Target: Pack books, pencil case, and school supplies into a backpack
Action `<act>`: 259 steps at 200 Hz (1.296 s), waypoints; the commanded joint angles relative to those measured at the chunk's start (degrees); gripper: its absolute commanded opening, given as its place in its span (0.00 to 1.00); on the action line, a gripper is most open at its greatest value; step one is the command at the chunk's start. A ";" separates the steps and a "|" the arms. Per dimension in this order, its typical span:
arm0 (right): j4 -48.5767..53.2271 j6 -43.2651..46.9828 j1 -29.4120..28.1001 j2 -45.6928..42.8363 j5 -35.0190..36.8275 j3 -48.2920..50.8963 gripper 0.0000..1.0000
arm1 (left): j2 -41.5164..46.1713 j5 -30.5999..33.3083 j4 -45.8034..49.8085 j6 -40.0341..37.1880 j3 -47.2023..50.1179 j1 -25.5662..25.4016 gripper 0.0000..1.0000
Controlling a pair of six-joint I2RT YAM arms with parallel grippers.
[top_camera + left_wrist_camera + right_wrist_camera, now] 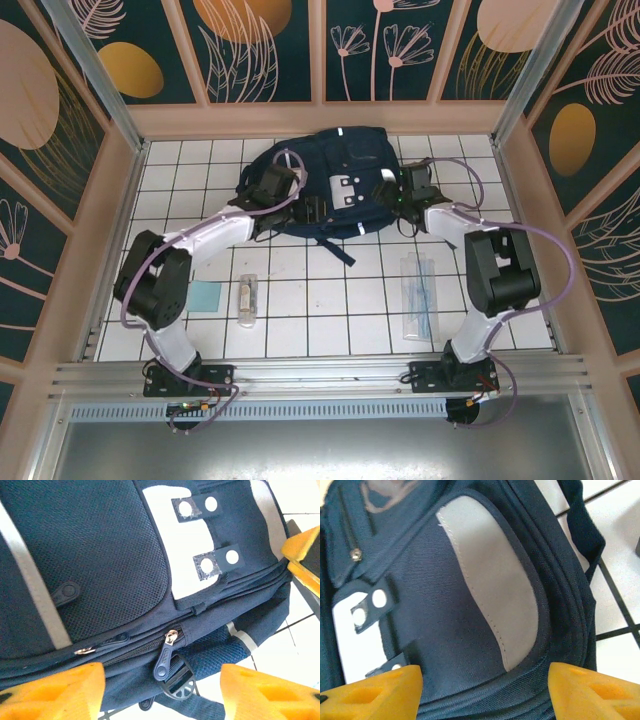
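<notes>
We are finding the backpack (335, 185) lying flat at the far middle of the table (330, 300). The left fingers (60, 690) are spread and empty. The zipper pull (164, 661) is sitting just ahead, centred between them, with the zip line running across the gap. The right fingers (375, 690), likewise spread and empty, are hovering over the grey patch (490, 575). We are judging the left arm nearer the pull.

White tiled table (320, 330), dark grid lines across it. At the far middle, flat on the tiles, a navy backpack (335, 175), one strap trailing toward the near side. Nearer, on the left, a pale-teal card (204, 296), with a small clear packet (247, 300) just beside it on its right. On the right, well apart from both, a long clear sleeve (420, 297), laid lengthwise near to far.
</notes>
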State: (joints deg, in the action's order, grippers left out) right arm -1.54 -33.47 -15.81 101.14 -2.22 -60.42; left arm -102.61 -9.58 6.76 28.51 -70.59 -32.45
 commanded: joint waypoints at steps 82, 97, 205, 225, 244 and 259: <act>-5.29 -5.38 0.22 9.50 -1.37 -1.15 0.61 | -16.36 4.22 11.34 -4.81 -14.13 -4.21 0.49; -5.49 -5.26 0.12 9.25 -1.56 -0.62 0.60 | -17.70 5.61 11.28 -4.36 -15.43 -4.20 0.49; -6.04 -4.31 -0.08 8.69 -0.10 2.15 0.57 | -24.50 7.88 13.30 -4.68 -20.38 -4.21 0.00; -5.68 -4.39 -0.01 8.79 1.25 1.91 0.57 | -22.81 9.13 14.86 -5.28 -20.33 -4.16 0.00; -5.15 -4.65 0.36 8.71 2.80 1.63 0.57 | -21.10 10.00 16.02 -6.35 -19.21 -3.71 0.00; -4.60 -4.63 0.55 8.71 4.66 1.11 0.56 | -20.10 10.28 17.40 -7.37 -17.71 -2.73 0.00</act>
State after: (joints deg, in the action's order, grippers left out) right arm -12.49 -37.04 -15.20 107.83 -0.30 -60.90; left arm -124.64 -2.02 19.68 23.27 -91.11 -36.45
